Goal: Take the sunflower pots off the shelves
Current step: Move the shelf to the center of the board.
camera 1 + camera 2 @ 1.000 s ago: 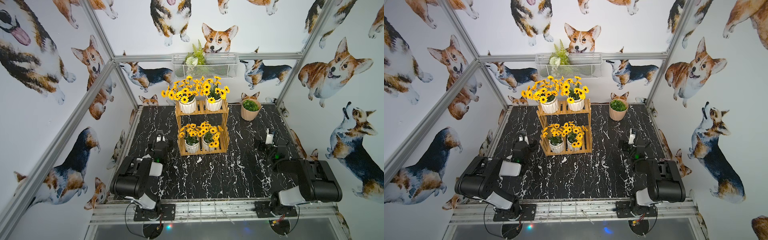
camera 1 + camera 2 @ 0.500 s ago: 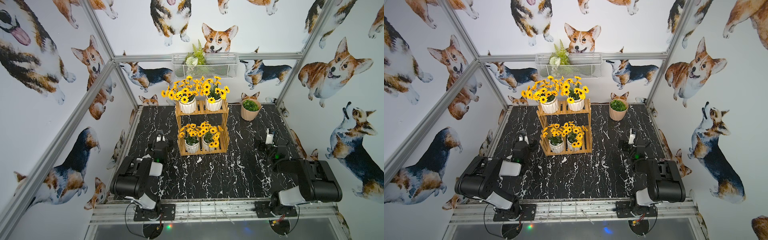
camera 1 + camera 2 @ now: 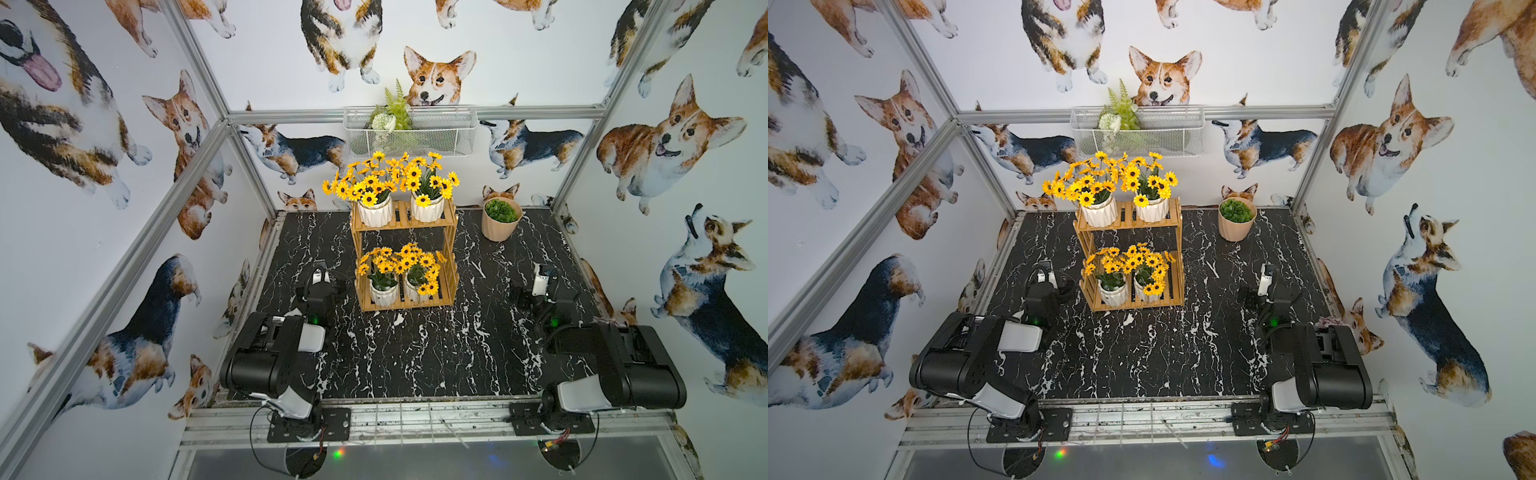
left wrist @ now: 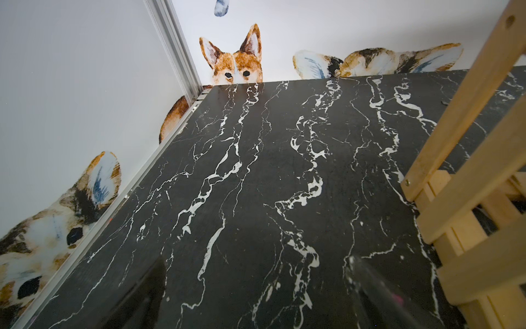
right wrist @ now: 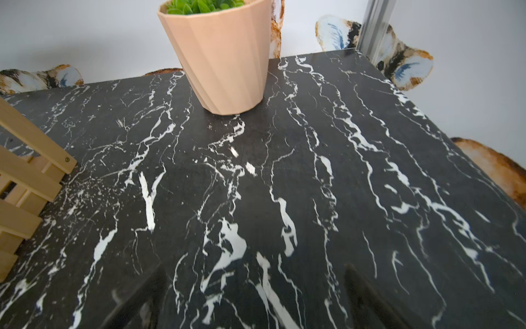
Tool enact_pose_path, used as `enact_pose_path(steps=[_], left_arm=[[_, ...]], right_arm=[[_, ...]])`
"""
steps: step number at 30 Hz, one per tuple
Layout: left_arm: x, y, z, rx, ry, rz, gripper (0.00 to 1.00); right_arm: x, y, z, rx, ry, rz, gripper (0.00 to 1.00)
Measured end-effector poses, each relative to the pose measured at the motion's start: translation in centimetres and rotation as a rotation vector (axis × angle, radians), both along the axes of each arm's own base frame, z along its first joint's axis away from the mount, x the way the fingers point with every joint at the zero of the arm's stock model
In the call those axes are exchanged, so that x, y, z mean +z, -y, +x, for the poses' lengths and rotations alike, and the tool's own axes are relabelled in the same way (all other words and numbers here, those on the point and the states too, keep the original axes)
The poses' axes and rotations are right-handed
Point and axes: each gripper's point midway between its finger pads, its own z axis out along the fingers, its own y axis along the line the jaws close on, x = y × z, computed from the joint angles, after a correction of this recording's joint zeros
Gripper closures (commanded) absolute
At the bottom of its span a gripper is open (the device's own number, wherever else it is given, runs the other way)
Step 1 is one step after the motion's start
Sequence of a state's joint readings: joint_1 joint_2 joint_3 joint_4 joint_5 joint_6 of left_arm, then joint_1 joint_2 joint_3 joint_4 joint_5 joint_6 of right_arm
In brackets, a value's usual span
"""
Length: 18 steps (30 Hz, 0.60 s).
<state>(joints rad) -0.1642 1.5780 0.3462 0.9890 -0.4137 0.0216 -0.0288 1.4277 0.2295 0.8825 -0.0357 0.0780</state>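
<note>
Sunflower pots [image 3: 375, 212]: we count all four on the shelves [image 3: 401, 218], nothing removed yet. Left gripper [image 4: 256, 262] and right gripper [image 5: 254, 270] gape released, holding nothing.

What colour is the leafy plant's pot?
Peachy beige; the pot shows best in the right wrist view.

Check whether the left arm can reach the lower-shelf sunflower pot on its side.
Probably yes. The left claw is open and empty beside the shelves. Their side slats block a straight path, but the lower left pot looks clear from the front.
</note>
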Motion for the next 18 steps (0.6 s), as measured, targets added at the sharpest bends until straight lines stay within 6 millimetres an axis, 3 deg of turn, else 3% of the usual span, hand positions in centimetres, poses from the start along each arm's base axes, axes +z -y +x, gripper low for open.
enact_pose_path(steps=[4,10,18], left_arm=[[0.0,0.0,0.0,0.0,0.0,0.0,0.0],[0.0,0.0,0.0,0.0,0.0,0.0,0.0],[0.0,0.0,0.0,0.0,0.001,0.0,0.0]], right_arm=[[0.3,0.6,-0.3,-0.033,0.026,-0.009,0.0],[2.6,0.7,2.3,-0.035,0.065,-0.008,0.0],[1.6,0.5,2.3,-0.024,0.017,-0.003,0.0]])
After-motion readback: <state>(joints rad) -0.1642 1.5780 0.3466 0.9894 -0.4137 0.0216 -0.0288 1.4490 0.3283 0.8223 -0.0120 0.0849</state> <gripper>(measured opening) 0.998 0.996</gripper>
